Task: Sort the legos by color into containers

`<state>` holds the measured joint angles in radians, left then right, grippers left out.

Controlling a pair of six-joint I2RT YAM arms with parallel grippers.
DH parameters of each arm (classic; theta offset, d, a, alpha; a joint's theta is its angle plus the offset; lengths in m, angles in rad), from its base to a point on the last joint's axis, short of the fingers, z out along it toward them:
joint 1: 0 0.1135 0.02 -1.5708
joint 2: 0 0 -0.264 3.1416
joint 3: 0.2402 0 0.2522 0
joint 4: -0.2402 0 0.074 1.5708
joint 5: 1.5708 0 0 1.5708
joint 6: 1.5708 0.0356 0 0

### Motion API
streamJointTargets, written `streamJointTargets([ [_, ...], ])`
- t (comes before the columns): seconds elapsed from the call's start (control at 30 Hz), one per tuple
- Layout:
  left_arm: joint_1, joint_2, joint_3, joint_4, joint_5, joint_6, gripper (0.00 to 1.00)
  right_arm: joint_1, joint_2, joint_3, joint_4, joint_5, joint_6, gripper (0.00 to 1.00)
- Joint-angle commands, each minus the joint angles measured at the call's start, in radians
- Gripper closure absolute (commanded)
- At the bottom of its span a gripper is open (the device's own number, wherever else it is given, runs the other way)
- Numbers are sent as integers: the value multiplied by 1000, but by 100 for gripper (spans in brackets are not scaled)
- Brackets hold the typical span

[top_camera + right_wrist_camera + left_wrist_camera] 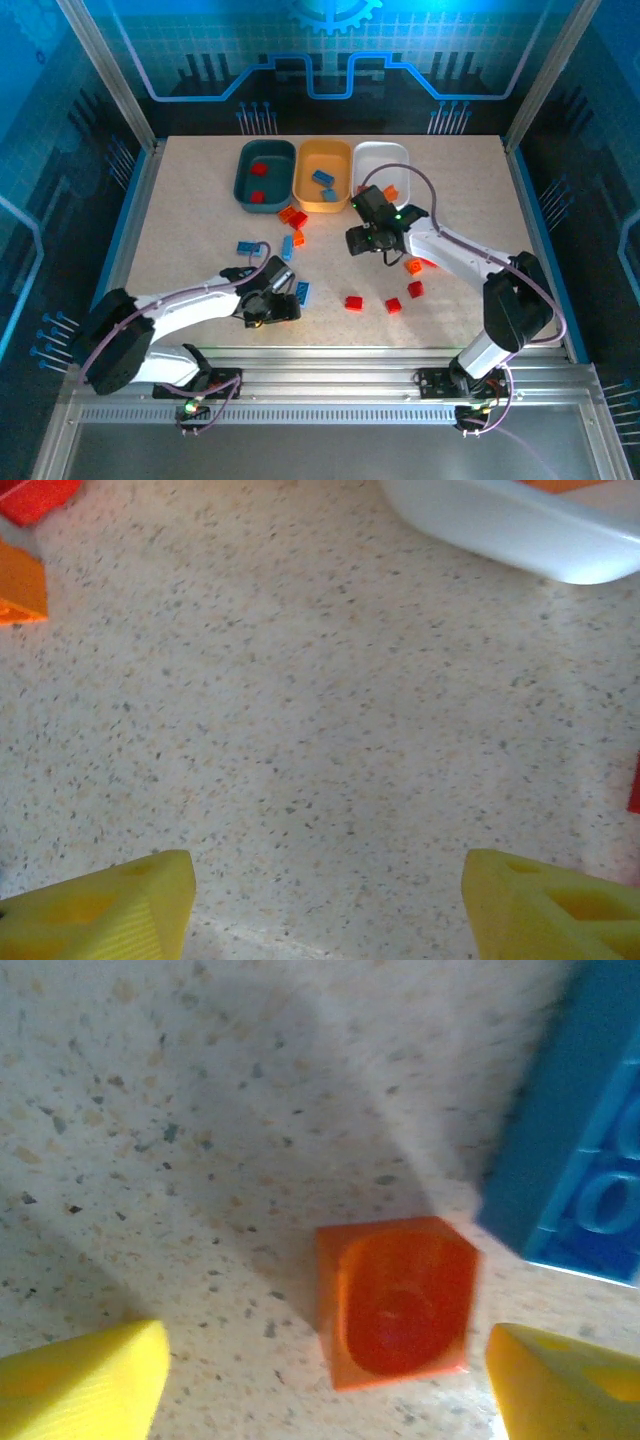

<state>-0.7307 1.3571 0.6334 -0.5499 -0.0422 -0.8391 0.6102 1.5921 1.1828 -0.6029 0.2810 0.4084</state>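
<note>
At the far middle of the speckled beige surface (190,220), three shallow plastic trays side by side. Dark teal tray (243,180) on the left, yellow-orange tray (322,147) in the middle, white tray (380,146) on the right. In the teal one, two red bricks (258,168). In the yellow-orange one, two light blue bricks (322,178). In the white one, two orange bricks (390,190).

Just in front of the trays, a small huddle of red and orange bricks (293,215). Nearer the arms, loose light blue bricks (250,246) left of centre, and loose red bricks (353,302) right of centre.

Left end effector (272,303) low over the surface, close to the near edge. Yellow fingertips (85,1385) spread apart, one on each side of a small square orange plastic brick (395,1300). No contact with that brick, which lies flat on the surface with its hollow face up toward the wrist camera. Just beside it, up and to the right in the wrist view, a longer light blue plastic brick (580,1160).

Right end effector (365,240) just in front of the white tray. Fingers wide apart over bare surface, nothing between them. In the right wrist view, the white tray's rim at the top right, and one red and one orange brick at the top left corner.
</note>
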Motion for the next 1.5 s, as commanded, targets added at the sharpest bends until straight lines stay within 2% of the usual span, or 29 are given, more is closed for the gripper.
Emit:
streamJointTargets([
  [0.0, -19, 68, 50, 13, -34, 4, 25, -29, -52, -38, 11, 3, 22, 29],
  [0.1, -43, 124, 96, -16, -73, 11, 37, -51, -88, -71, 18, -3, 25, 29],
  [0.27, -76, 174, 143, -59, -120, 14, 48, -73, -140, -118, 33, -10, 27, 29],
  [0.33, -79, 183, 148, -65, -132, 15, 50, -78, -148, -128, 39, -17, 27, 30],
  [0.53, -79, 185, 161, -78, -148, 30, 66, -80, -147, -141, 52, -28, 22, 30],
  [0.63, -79, 168, 183, -108, -158, 43, 71, -81, -152, -142, 51, -20, 19, 30],
  [0.8, -83, 95, 284, -210, -169, 81, 73, -106, -187, -156, 52, -17, 24, 31],
  [0.9, -82, 87, 408, -252, -172, 148, 73, -155, -217, -178, 46, -12, 50, 32],
  [0.97, -82, 147, 533, -269, -168, 216, 72, -214, -245, -207, 46, -19, 92, 32],
  [1.1, -75, 304, 783, -227, -139, 328, 73, -310, -334, -290, 78, -68, 153, 32],
  [1.17, -59, 397, 903, -184, -82, 371, 73, -342, -389, -335, 83, -77, 169, 31],
  [1.3, -24, 586, 1129, -141, 12, 426, 74, -380, -484, -382, 71, -83, 188, 31],
  [1.47, 17, 803, 1399, -115, 59, 469, 75, -403, -578, -427, 66, -117, 181, 28],
])
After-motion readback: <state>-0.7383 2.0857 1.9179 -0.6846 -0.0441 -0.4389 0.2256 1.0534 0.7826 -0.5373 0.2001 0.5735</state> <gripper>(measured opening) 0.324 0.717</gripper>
